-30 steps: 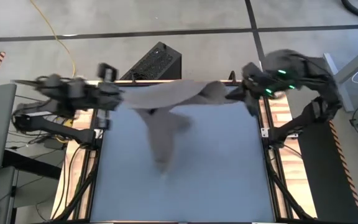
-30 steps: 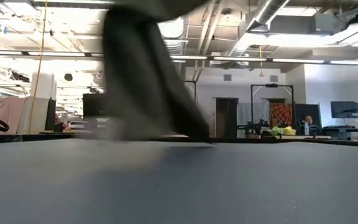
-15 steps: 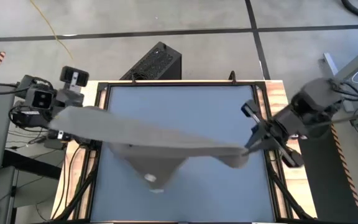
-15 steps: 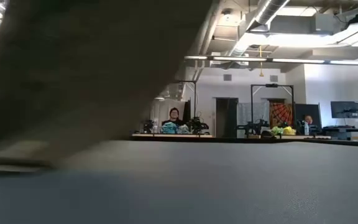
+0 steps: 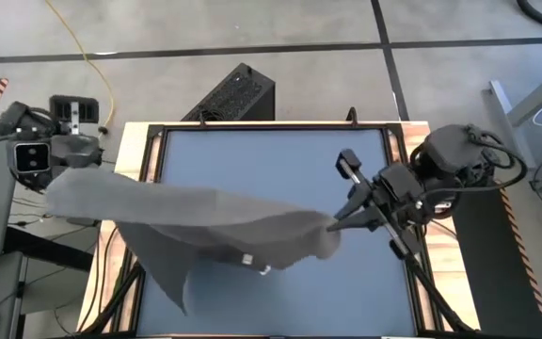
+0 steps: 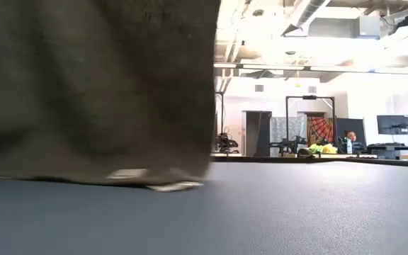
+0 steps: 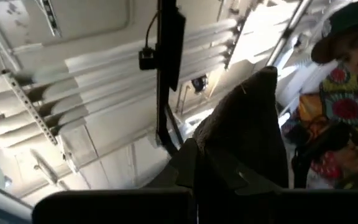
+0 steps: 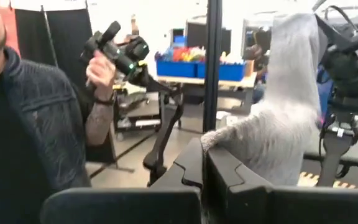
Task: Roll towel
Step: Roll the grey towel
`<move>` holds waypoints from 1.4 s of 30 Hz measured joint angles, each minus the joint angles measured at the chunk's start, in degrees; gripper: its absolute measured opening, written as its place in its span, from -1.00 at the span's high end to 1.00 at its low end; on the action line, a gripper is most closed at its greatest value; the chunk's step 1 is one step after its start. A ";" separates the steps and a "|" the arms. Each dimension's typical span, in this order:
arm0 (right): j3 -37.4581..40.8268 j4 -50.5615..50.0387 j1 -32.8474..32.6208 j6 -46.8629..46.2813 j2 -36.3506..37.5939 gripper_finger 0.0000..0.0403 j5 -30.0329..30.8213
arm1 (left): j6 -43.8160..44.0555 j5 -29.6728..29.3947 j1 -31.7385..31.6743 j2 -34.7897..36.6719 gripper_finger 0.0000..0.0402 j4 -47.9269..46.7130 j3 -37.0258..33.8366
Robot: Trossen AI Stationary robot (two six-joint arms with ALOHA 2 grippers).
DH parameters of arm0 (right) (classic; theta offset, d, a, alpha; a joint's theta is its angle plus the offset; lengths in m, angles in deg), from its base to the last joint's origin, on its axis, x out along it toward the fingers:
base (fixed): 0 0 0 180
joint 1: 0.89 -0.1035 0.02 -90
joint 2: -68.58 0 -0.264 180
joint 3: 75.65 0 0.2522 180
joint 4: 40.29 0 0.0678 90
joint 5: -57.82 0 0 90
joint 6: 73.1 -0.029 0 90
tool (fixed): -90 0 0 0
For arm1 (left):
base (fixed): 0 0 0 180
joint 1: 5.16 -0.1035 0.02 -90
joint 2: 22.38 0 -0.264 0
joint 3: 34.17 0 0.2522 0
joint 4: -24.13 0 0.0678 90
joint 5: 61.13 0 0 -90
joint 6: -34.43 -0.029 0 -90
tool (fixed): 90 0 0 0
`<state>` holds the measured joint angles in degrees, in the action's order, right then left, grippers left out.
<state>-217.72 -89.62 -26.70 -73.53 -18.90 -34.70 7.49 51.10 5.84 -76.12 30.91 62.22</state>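
Note:
The taupe towel (image 5: 205, 221) hangs spread between my two grippers above the blue table (image 5: 271, 155). My left gripper (image 5: 67, 177) is beyond the table's left edge, shut on the towel's left end. My right gripper (image 5: 333, 224) is over the table's right half, shut on the right end. The towel's middle sags toward the near edge, and a small white tag (image 5: 247, 259) shows there. In the low view the towel (image 6: 91, 85) fills the left half, and its lower hem (image 6: 168, 186) hangs just above the table. My left gripper pinches the towel's left end (image 7: 229, 134) between its two shut fingers (image 7: 188, 168); a bunch of cloth stands out past the fingertips. The end is held clear above table height. My right gripper pinches the towel's right end (image 8: 229, 140) between its two shut fingers (image 8: 194, 165), coming level from the table's right side. Bunched cloth stands out past the fingertips, and the end is clear of the table.
A black box (image 5: 238, 94) stands beyond the table's far edge. A person (image 8: 23, 112) with a raised hand shows in the right wrist view, and a person (image 7: 353, 37) in the left wrist view. The table's far half (image 5: 271, 151) is bare.
Both grippers have gone from the far edge toward the near edge with the towel. The left one has also gone out past the table's left edge, and the right one has then come a little leftward. The towel has spread out between them, its hanging middle swept toward the near edge.

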 joint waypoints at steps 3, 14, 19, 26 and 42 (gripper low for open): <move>0.02 0.27 1.35 -1.42 0.25 0.90 9.02 | -5.23 -11.07 -0.52 -1.68 1.00 -9.07 4.45; 1.05 -42.96 19.01 -21.02 2.76 0.90 33.64 | -1.80 -21.77 -25.11 -9.88 1.00 -25.40 7.95; 9.70 -54.21 29.23 -26.09 2.89 0.90 33.40 | 10.10 -9.22 -38.80 -17.44 1.00 -28.94 2.09; 33.80 -49.31 42.06 -26.29 5.13 0.90 30.99 | 14.47 -6.85 -46.59 -27.91 1.00 -28.09 -5.91; 67.45 -28.17 54.56 -28.19 5.49 0.90 19.43 | 19.95 -1.92 -46.14 -32.40 0.48 -33.63 -7.11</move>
<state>-150.27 -117.79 27.85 -101.72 -13.41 -15.27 27.45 49.18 -40.30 -108.51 -2.72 55.11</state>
